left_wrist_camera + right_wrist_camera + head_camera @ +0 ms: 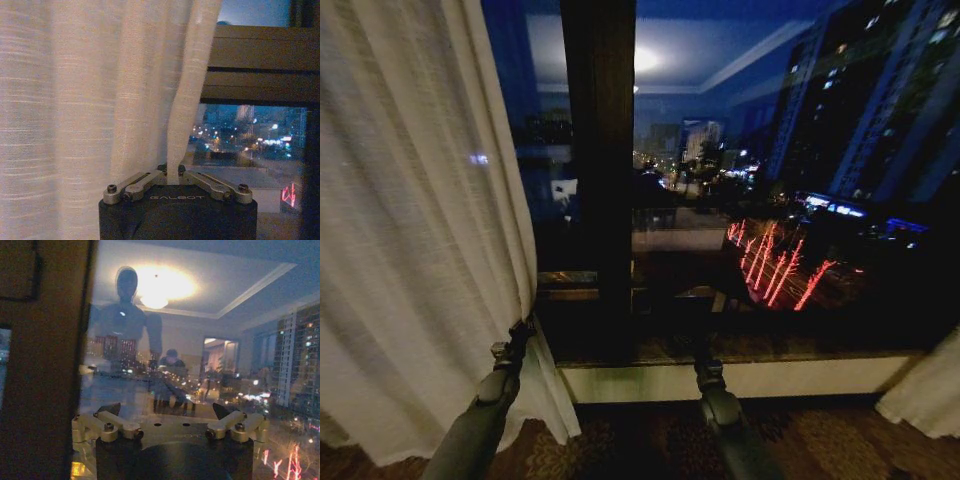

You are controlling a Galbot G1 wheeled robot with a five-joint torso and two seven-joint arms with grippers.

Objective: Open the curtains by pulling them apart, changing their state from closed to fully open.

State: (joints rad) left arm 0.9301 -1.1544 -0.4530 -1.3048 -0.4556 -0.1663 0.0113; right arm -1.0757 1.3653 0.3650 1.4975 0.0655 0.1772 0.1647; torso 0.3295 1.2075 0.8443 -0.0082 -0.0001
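Note:
The left curtain (410,230), a sheer cream-white pleated panel, hangs bunched at the left side of the window. My left gripper (520,335) is at its inner edge, low down near the sill. In the left wrist view that gripper (173,176) is shut on a narrow fold of the curtain's edge (182,110), which rises taut from between the fingers. The right curtain (928,392) shows as a pale strip at the lower right. My right gripper (706,366) hangs in front of the bare glass near the sill; its wrist view shows it open (166,410), holding nothing.
A dark vertical window post (600,150) stands just right of the left curtain. The pale window sill (770,378) runs across below the glass, with patterned carpet (640,440) beneath. The glass (200,340) shows the night city and room reflections.

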